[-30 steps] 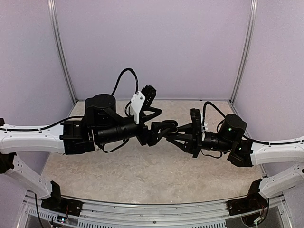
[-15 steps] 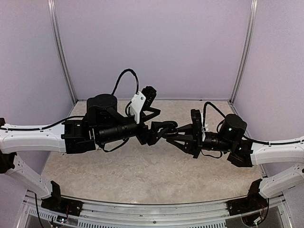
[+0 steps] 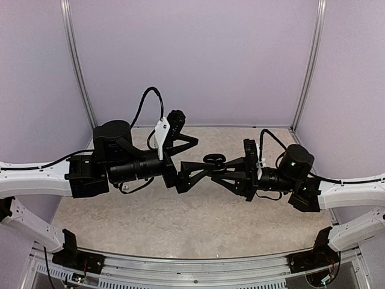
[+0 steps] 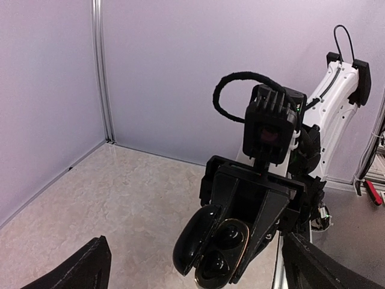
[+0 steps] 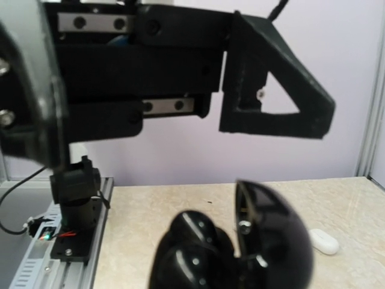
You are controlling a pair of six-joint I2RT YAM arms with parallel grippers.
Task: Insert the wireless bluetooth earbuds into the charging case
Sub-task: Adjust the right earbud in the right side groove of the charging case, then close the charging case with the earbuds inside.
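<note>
Right gripper (image 3: pixel 222 166): my two fingers (image 4: pixel 264 211) are pinched tight on the charging case (image 4: pixel 210 247). I grip it by its lower half and carry it in the air, well above the table (image 3: pixel 198 223). The case is glossy black and rounded. Its lid (image 5: pixel 267 238) is swung open and stands up beside the body.

Inside the case, seen from my left wrist, a thin gold-toned rim runs round two dark wells. Both wells are shiny and black. I cannot tell whether black earbuds sit in them or whether they are bare.

Left gripper (image 3: pixel 194 158): my fingers (image 4: pixel 84 271) are spread as wide as they go, with nothing between them. They sit just short of the case, facing my right fingertips head-on. One finger is off to each side of the case and neither touches it. From above, one left finger reaches under the case toward my right fingers, and the other stands apart on the far side.

Farther out, a small white rounded piece (image 5: pixel 323 241) lies flat on the table, below and beyond the case, toward the right of my right wrist's view. It is too blurred to say whether it is an earbud. No other earbud shows clearly in any view.
</note>
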